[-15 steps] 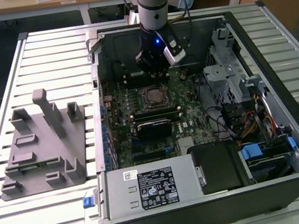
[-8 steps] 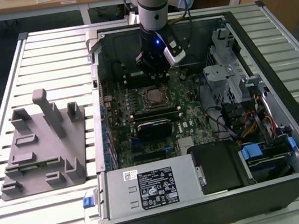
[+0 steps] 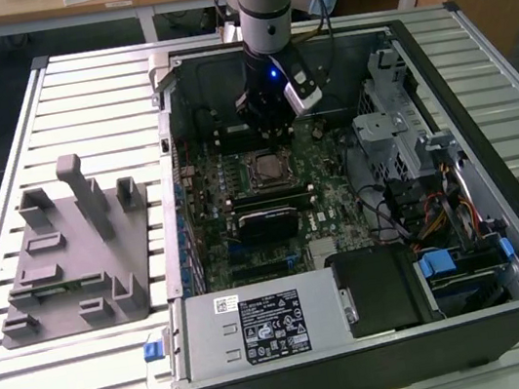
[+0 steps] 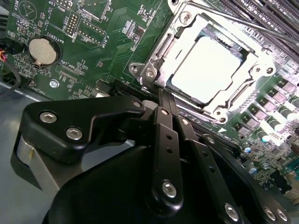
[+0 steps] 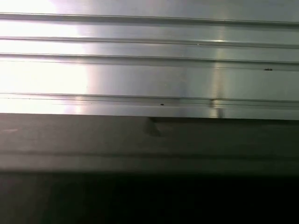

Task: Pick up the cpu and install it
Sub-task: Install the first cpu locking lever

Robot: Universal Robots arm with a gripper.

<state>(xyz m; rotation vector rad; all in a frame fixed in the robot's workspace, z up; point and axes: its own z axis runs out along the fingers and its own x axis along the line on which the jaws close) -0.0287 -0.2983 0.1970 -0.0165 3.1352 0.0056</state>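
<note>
The cpu lies flat in the metal-framed socket on the green motherboard, its pale silver top facing up; in the exterior view it is the small square in the middle of the open computer case. My gripper hangs over the board just behind the socket. In the second wrist view its black fingers come together at the socket's edge, shut with nothing visible between them. They do not touch the cpu.
A grey plastic tray with upright blocks stands on the slatted table at the exterior view's left. Inside the case are a power supply, a black heatsink block, a drive cage and cables. A coin battery sits on the board.
</note>
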